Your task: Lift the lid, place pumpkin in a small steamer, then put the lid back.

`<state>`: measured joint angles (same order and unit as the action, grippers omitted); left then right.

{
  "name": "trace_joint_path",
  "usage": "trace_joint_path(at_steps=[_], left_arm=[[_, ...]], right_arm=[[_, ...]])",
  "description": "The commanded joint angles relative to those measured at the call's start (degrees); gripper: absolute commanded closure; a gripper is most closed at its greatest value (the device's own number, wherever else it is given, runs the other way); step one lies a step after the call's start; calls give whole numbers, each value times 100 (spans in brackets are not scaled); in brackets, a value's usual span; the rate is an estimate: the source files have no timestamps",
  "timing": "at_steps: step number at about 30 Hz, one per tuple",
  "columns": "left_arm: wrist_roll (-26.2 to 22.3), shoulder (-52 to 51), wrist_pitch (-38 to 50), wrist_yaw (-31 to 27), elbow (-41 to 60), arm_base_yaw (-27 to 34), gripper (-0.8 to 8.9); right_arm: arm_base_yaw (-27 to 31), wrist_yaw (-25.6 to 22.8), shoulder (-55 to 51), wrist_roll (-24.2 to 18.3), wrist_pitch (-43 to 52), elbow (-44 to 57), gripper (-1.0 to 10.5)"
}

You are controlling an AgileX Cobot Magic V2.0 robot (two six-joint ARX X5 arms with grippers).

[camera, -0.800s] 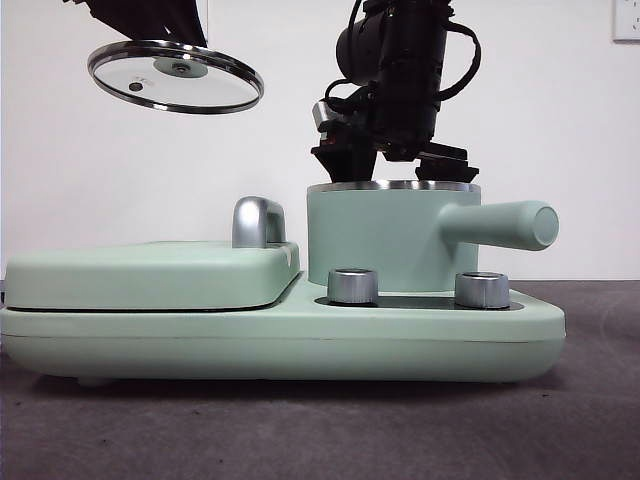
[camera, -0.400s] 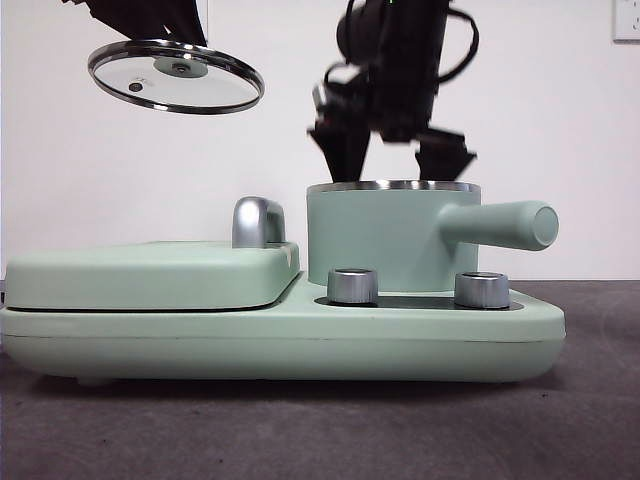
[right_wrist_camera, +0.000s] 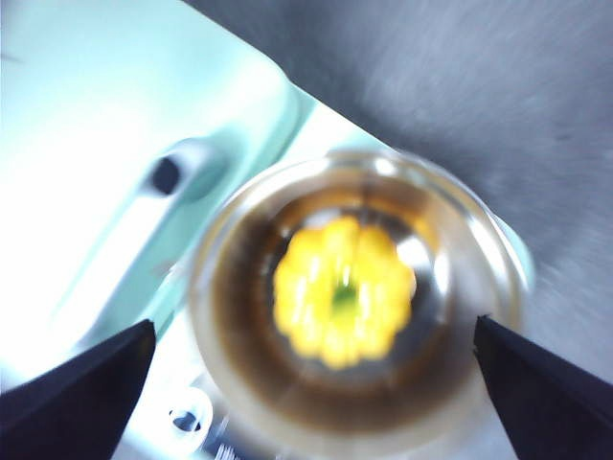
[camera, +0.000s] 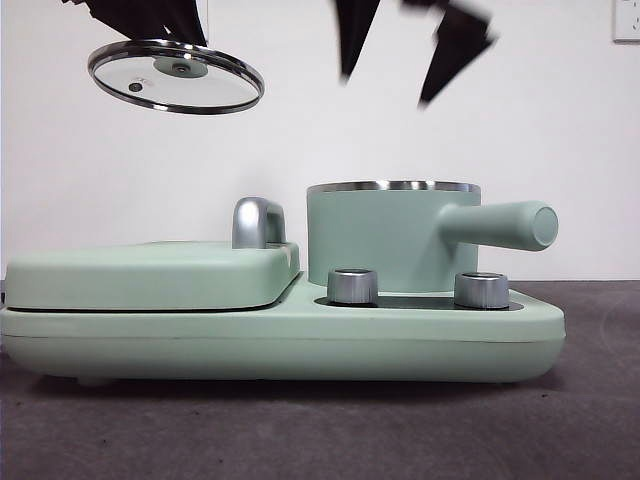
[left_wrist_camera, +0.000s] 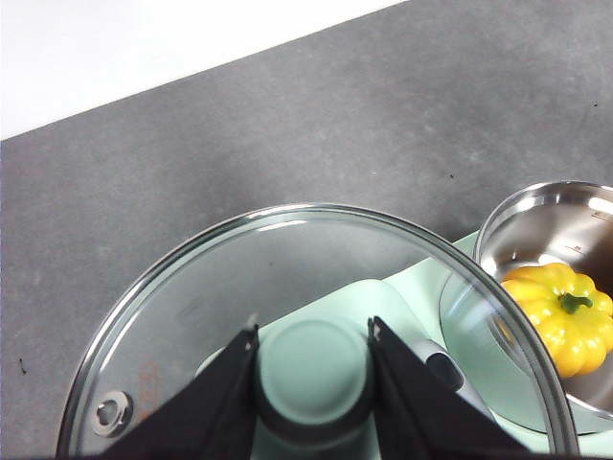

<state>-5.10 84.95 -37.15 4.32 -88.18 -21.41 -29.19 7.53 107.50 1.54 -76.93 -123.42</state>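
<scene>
High above the griddle side, we see the left hand clamped on the mint-green knob of the lid, holding the glass disc tilted in the air, well clear of the small steamer. From the front, the pot's wall hides its contents. The wrist views fill that gap: the pumpkin sits in the steamer's steel bowl, stem up, and the left wrist view catches it past the lid's rim. Our right hand hangs straight above the uncovered pot, its jaws spread wide and holding nothing; it shows in the front view as two blurred black tips at the top edge. The steamer stands on the mint-green base, behind two chrome dials, beside the flat griddle cover. All three views show the grey bench stretching away beneath.
</scene>
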Motion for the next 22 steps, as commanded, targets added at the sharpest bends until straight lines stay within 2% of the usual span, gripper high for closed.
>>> trace_joint_path(at_steps=[1,5,9,14,22], left_arm=[[20,-37,170,-2,-142,-39,799],[70,-37,203,-2,-142,-85,799],[144,-28,205,-2,-142,-205,799],[179,-15,289,-2,-142,-470,799],[177,155,562,-2,-142,-1099,799]], right_arm=[[-68,0,-745,74,-450,457,410],[-144,-7,-2109,74,-389,1604,410],[-352,66,-3587,103,463,2955,410],[-772,63,-5434,562,1381,4597,410],[-1023,55,-7650,1235,1937,6199,410]])
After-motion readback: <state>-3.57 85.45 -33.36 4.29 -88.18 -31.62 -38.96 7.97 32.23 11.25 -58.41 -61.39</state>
